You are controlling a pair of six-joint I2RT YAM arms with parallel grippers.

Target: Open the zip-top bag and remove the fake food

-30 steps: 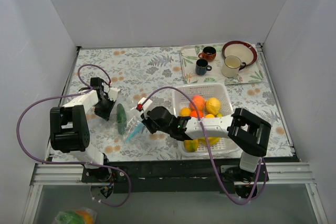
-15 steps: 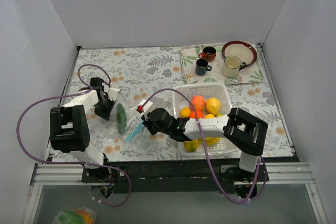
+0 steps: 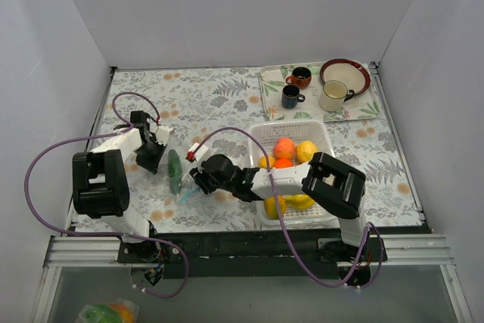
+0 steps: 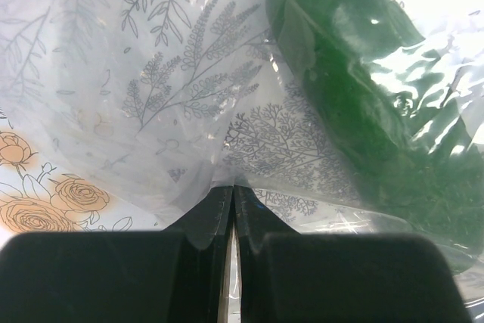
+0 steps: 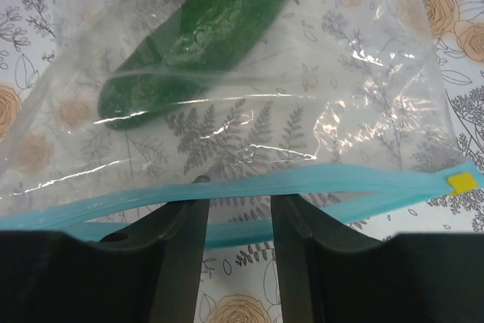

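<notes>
Left gripper [image 4: 231, 193] is pressed together on the bag [image 4: 181, 73], beside the cucumber [image 4: 355, 111] inside it. You will find the right gripper [image 5: 238, 208] spread at the bag's blue zip strip [image 5: 340, 181].

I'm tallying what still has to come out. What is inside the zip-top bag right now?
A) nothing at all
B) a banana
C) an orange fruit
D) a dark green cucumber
D: the cucumber shows through the clear plastic of the zip-top bag in both wrist views, while the orange and yellow fruits sit in the white basket.
</notes>
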